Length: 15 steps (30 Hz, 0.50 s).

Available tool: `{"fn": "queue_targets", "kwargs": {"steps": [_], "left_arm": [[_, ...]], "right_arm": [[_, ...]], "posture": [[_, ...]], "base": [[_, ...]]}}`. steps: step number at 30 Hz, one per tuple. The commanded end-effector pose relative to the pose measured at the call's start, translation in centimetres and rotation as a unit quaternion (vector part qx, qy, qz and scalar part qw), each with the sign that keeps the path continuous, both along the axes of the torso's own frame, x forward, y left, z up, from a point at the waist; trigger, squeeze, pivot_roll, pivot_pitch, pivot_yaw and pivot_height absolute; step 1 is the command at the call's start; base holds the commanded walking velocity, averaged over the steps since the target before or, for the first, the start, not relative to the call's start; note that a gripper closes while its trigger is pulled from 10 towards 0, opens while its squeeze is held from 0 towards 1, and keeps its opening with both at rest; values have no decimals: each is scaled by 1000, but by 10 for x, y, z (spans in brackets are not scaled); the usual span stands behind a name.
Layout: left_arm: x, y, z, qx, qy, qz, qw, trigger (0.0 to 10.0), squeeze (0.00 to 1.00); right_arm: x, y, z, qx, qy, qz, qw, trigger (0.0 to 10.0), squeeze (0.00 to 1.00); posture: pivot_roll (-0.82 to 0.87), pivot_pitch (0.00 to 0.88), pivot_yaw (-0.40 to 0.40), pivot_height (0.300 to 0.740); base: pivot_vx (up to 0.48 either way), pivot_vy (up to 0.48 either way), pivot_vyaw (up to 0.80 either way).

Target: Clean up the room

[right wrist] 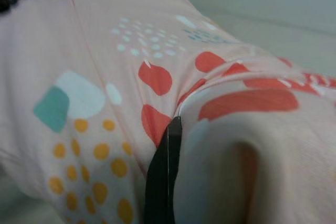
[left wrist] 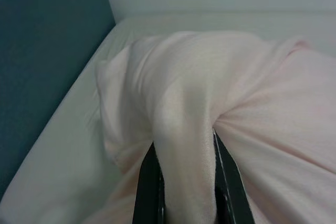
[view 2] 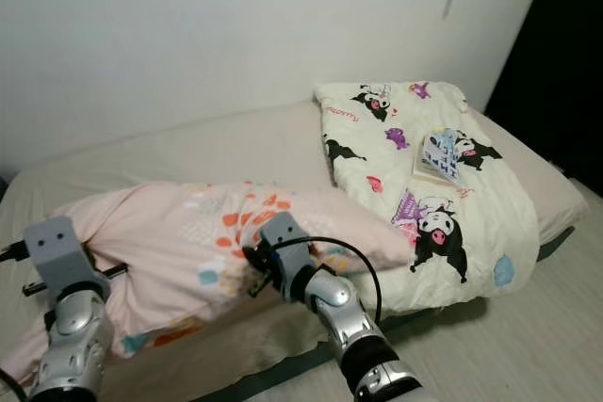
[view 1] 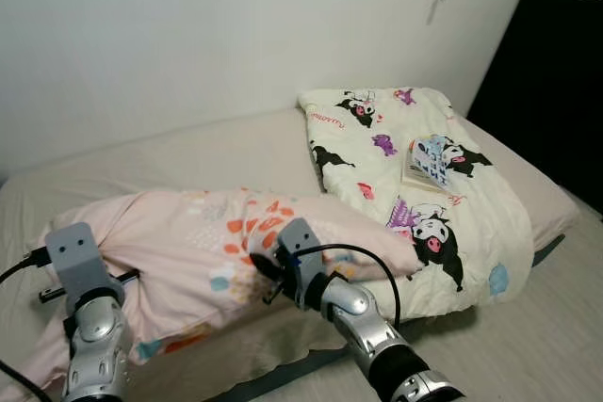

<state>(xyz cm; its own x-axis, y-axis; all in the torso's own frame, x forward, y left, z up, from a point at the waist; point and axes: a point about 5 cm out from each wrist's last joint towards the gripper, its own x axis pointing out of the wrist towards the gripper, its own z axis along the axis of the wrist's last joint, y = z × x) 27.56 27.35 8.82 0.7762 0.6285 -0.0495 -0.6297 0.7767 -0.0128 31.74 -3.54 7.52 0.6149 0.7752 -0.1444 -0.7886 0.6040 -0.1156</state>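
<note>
**Inspector:** Where is the pink pillow [view 1: 203, 251]?

**Assessor:** Bunched on the bed [view 1: 188, 152], near its front edge. The left hand [left wrist: 185, 182] clamps a fold between its fingers; the right hand [view 1: 266, 268] pinches the patterned edge. Two spaced grips probably serve to straighten it.

**Inspector:** Anything else?

**Assessor:** A cartoon-print quilt [view 1: 415, 185] lies beside it, a book [view 1: 429, 163] on top.
</note>
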Motion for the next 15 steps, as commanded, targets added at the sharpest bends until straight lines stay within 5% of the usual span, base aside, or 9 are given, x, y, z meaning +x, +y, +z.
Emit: {"fn": "queue_targets", "kwargs": {"steps": [1, 8, 9, 11, 12, 14, 15], "left_arm": [[-9, 14, 5, 14, -16, 9, 1000, 10000, 0], [-14, 8, -1, -3, -15, -50, 999, 10000, 0], [-14, 1, -4, -20, -13, -95, 995, 10000, 0], [-18, -16, -10, -64, -15, -216, 974, 10000, 0], [-18, -16, -10, -64, -15, -216, 974, 10000, 0], [-24, -26, -6, -123, -47, -297, 946, 10000, 0], [-24, -26, -6, -123, -47, -297, 946, 10000, 0]], "right_arm": [[8, -15, 1, -22, -20, -47, 998, 10000, 0], [23, -42, 9, -13, -32, -142, 989, 10000, 0], [27, -51, 14, -7, -43, -171, 984, 10000, 0], [36, -65, 28, 16, -69, -206, 976, 10000, 0], [36, -65, 28, 16, -69, -206, 976, 10000, 0], [41, -66, 42, 33, -91, -192, 977, 10000, 0], [41, -66, 42, 33, -91, -192, 977, 10000, 0]], "posture": [[39, 50, -12, 740], [40, 48, -14, 740], [40, 48, -12, 740], [38, 47, -12, 740], [38, 47, -12, 740], [35, 47, -10, 740], [35, 47, -10, 740]], "base": [[0, 0, 0], [0, 0, 0], [0, 0, 0], [0, 0, 0], [0, 0, 0], [0, 0, 0], [0, 0, 0]]}}
